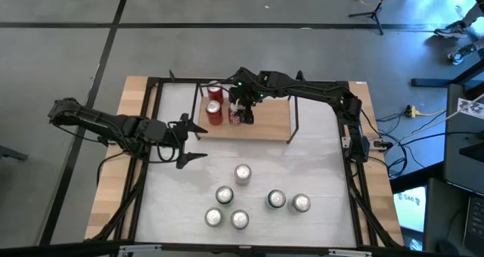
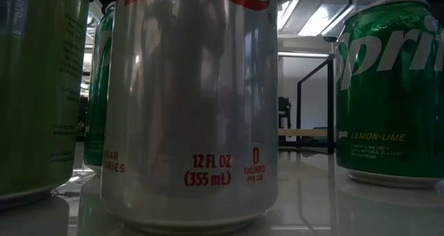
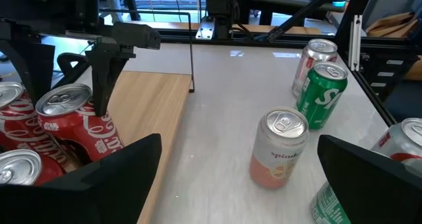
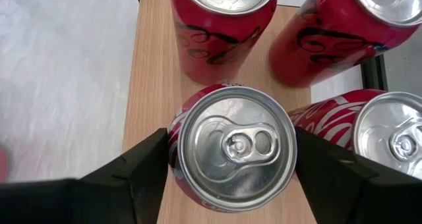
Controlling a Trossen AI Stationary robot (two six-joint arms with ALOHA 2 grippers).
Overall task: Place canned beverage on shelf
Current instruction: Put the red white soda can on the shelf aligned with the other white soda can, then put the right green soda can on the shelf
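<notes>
overhead, the white surface [image 1: 318,159] carries the shelf [image 1: 268,121] at its back, then six loose cans [image 1: 242,174] near the front. the right gripper [image 4: 227,151] sits over the shelf's left end, its jaws clamped on a red can [image 4: 229,148] standing on the wood among other red cans [image 4: 221,26]. the left gripper [image 1: 189,140] waits beside the shelf, jaws spread wide, holding nothing.

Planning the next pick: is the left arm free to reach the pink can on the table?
Probably yes. The left gripper is open, and only bare table lies between it and the pink can, which stands apart from the others.
</notes>
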